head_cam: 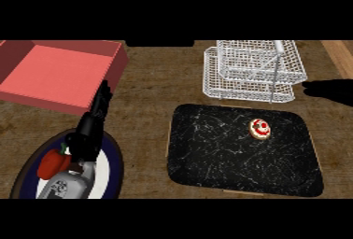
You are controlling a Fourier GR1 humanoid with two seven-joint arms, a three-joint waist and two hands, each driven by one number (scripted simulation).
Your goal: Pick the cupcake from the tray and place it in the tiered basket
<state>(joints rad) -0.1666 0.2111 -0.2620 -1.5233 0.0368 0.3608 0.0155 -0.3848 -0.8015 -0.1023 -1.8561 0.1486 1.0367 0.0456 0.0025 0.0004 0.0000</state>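
A small cupcake [260, 129] with red and white topping sits on the black marbled tray [228, 158], toward its upper right part. Behind the tray stands the white wire tiered basket [251, 70], with nothing visible in it. My left hand [93, 121] rises at the left with straight fingers pointing up, far from the cupcake. Only a dark part of my right hand [332, 89] shows at the right edge, beside the basket and above the tray; its fingers cannot be made out.
A shallow red box [55, 72] lies at the back left. A dark-rimmed plate [110, 163] with a red pepper [52, 163] sits at the front left under my left forearm. A light wooden strip [338, 53] runs along the back right.
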